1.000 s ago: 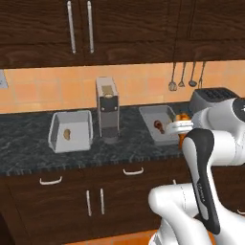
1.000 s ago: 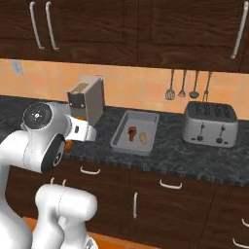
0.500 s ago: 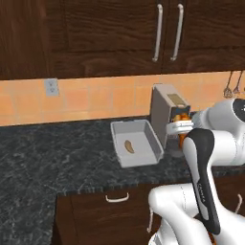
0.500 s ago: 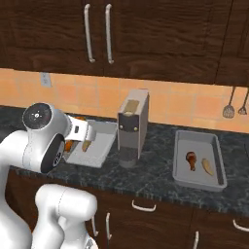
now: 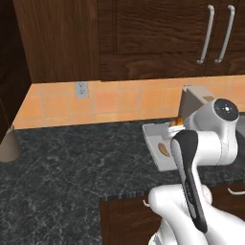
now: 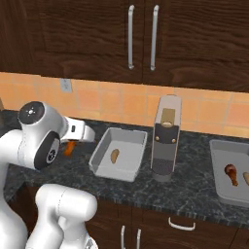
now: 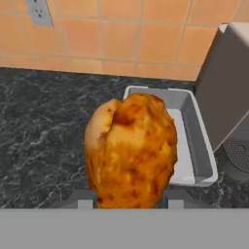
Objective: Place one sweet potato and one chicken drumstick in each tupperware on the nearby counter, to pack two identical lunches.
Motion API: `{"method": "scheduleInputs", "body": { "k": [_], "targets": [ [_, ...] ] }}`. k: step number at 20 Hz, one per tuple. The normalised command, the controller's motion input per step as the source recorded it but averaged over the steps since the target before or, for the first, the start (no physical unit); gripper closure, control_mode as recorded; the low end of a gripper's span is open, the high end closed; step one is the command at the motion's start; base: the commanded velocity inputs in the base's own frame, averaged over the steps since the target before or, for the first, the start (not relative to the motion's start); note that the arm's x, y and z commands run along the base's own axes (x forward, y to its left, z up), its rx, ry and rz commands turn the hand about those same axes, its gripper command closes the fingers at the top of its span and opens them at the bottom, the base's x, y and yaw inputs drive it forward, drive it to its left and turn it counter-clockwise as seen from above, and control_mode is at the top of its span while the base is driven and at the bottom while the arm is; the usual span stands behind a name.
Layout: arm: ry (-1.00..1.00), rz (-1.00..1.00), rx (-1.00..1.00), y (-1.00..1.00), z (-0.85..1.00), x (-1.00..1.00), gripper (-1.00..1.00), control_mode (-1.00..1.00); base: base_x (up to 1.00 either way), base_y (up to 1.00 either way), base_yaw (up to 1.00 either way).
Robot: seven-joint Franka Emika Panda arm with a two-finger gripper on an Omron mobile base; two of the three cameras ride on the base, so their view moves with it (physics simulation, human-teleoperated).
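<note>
Sideways along the counter (image 6: 146,187) goes the whole picture since half a second ago, which is the base driving and not the things shifting; the near tupperware (image 6: 120,153) sat further left in the right base view then and now lies close in front of the arm, and the drumstick has stayed in the grip throughout. Largest around the work are the dark wood wall cabinets (image 6: 141,34) with long silver handles and the orange tiled backsplash (image 5: 119,100) carrying a wall outlet (image 5: 81,89). On the black marbled counter, a tall grey boxy appliance (image 6: 165,138) stands just beside the near tupperware on its right, between it and the second tupperware (image 6: 228,182) at the far right edge. That second tray holds a chicken drumstick (image 6: 231,173) and the tip of another piece at the frame edge. The near tupperware holds one sweet potato (image 6: 114,155) lying on its floor. A brownish object (image 5: 8,143) stands at the far left of the counter in the left base view; what it is cannot be told. The gripper (image 7: 129,197) is clamped on a glossy orange-brown held drumstick (image 7: 131,153), which in the hand view hangs in front of the near tray and hides much of it; in the right base view it shows left of the tray, not over it.
</note>
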Motion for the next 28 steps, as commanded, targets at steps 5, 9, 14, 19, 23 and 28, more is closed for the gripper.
{"method": "scheduleInputs", "body": {
  "k": [5,9,14,19,23,28],
  "targets": [
    [0.06,0.00,-0.07,-0.72,-0.44,0.30,1.00,-1.00,0.00,0.00,0.00],
    [0.06,0.00,-0.03,-0.72,-0.53,0.77,1.00,-1.00,0.00,0.00,0.00],
    [0.16,0.00,-0.01,-0.09,-0.52,1.00,1.00,-1.00,0.00,0.00,0.00],
    [0.19,0.00,0.00,-0.33,-0.40,0.80,1.00,-1.00,0.00,0.00,0.00],
    [0.08,0.00,-0.01,-0.42,-0.55,0.92,1.00,-1.00,0.00,0.00,0.00],
    [0.02,0.00,-0.03,-0.27,-0.72,0.99,1.00,-1.00,0.00,0.00,0.00]
  ]
}}
